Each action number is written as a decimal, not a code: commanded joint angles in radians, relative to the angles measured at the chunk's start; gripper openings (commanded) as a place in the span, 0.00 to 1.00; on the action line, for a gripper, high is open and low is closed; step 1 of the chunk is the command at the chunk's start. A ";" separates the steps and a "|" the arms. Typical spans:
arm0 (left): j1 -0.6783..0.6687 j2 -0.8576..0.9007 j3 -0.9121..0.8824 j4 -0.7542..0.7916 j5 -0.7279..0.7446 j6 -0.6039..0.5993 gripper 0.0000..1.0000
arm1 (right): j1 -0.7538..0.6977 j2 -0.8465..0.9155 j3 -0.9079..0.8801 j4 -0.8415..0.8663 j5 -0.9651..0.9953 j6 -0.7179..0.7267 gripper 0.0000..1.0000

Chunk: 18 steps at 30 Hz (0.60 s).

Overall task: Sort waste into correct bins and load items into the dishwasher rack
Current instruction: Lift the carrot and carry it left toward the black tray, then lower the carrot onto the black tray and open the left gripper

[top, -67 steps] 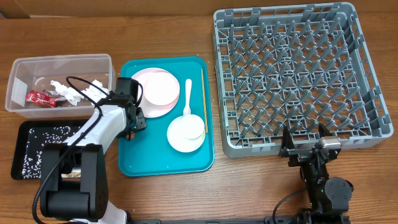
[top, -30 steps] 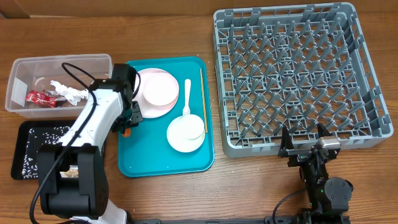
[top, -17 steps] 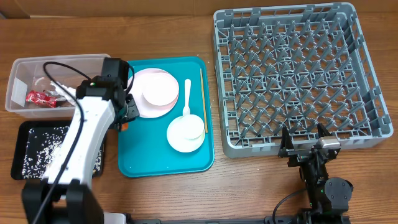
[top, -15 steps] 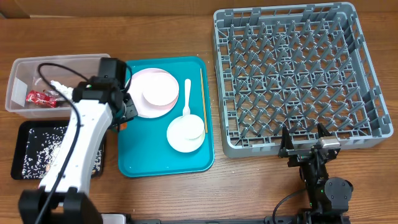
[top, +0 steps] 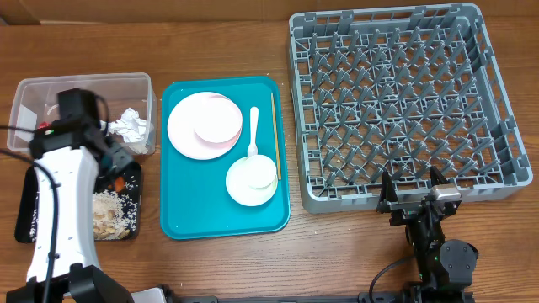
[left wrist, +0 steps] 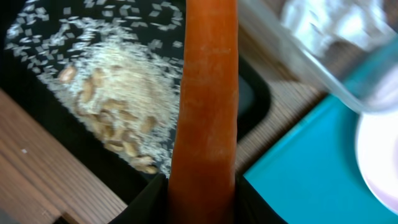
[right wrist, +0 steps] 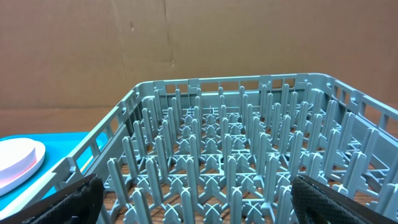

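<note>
Over swung the left gripper [top: 118,168], teal tray [top: 219,220] to black tray [left wrist: 252,102]
It clamped the carrot [left wrist: 205,93] over the scraps [left wrist: 118,118]; right gripper [top: 413,194] sat jaws apart beside the rack [top: 498,181]

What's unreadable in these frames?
- Overhead: left arm covers the middle of the black tray and part of the clear tub; contents beneath unseen.
- Left wrist: carrot tip cut by top edge; tissues blurred behind tub wall.
- Right wrist: plate cut by left edge.
</note>
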 commanded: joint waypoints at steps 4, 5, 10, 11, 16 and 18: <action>0.177 -0.016 -0.024 0.012 0.012 -0.014 0.04 | 0.003 -0.011 -0.011 0.005 0.006 0.004 1.00; 0.206 -0.016 -0.035 0.021 0.012 -0.014 0.04 | 0.003 -0.011 -0.011 0.005 0.006 0.004 1.00; 0.292 -0.016 -0.107 0.087 0.013 -0.023 0.05 | 0.003 -0.011 -0.011 0.005 0.006 0.004 1.00; 0.303 -0.016 -0.127 0.105 0.013 -0.030 0.06 | 0.003 -0.011 -0.011 0.005 0.006 0.004 1.00; 0.346 -0.015 -0.216 0.206 0.022 -0.033 0.08 | 0.003 -0.011 -0.011 0.005 0.006 0.004 1.00; 0.362 -0.015 -0.238 0.239 0.048 -0.033 0.09 | 0.003 -0.011 -0.011 0.005 0.006 0.004 1.00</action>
